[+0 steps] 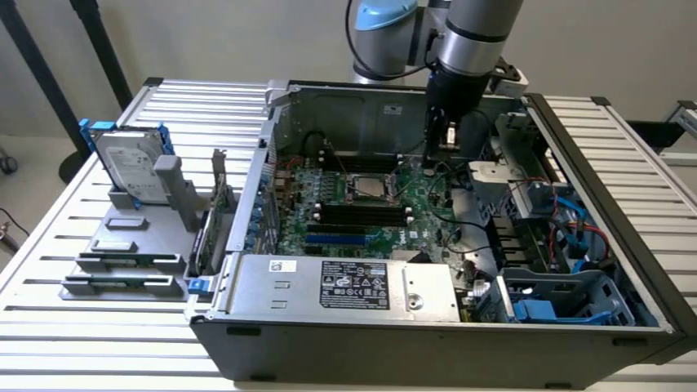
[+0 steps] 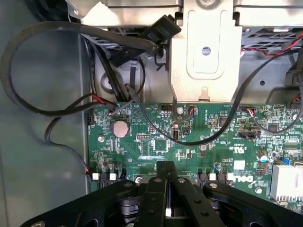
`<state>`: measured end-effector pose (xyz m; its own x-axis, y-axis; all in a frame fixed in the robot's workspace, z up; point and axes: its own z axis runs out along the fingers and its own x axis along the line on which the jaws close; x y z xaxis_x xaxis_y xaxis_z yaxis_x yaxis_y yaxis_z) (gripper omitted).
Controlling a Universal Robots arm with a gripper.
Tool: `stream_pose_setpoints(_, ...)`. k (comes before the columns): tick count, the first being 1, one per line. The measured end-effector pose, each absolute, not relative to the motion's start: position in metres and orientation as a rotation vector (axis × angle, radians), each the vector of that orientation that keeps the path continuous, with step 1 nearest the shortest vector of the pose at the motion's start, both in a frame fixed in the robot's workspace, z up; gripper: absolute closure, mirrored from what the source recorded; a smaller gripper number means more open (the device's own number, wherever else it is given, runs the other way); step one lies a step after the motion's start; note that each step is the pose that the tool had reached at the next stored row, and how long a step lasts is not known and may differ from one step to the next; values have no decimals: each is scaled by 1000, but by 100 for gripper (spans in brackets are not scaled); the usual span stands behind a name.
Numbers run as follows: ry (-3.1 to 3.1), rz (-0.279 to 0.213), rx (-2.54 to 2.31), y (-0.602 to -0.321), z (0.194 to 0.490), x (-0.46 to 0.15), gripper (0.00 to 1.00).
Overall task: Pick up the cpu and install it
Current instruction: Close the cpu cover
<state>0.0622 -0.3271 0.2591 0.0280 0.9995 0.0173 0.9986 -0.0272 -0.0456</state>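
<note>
The cpu (image 1: 367, 188), a small flat square with a dull silver top, lies in the metal-framed socket near the middle of the motherboard (image 1: 296, 237), apart from the gripper. The motherboard is a green board dense with small parts, lying flat on the floor of the open grey metal computer case (image 1: 436, 351).

The gripper (image 1: 445, 151), black and angular, hangs over the motherboard's far edge, toward the exterior view's right of the socket. Its jaws are pressed together and hold nothing.

In the wrist view the gripper (image 2: 165, 166) shows two black fingers meeting above the motherboard (image 2: 156, 142). This view also gives close detail:
- a round silver coin cell (image 2: 120, 128)
- a finned silver heat sink (image 2: 288, 182) at the board's edge
- looping black cables (image 2: 28, 52)
- a folded bare-metal bracket (image 2: 206, 47) beyond the board

The exterior view takes in the whole case. A grey labelled power-supply box (image 1: 348, 286) lies at the motherboard's near edge, with blue plastic drive bays (image 1: 550, 310) toward the exterior view's right of it. Outside the case, on the slatted table (image 1: 65, 343), a silver hard drive (image 1: 129, 167) stands upright in a blue bracket.
</note>
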Motion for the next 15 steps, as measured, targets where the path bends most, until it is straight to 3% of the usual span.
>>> stream_pose_setpoints(8,-2158,37,-2214,-327,246,55,89)
stream_pose_setpoints(15,-2138,121,-2195,-327,246,51,89)
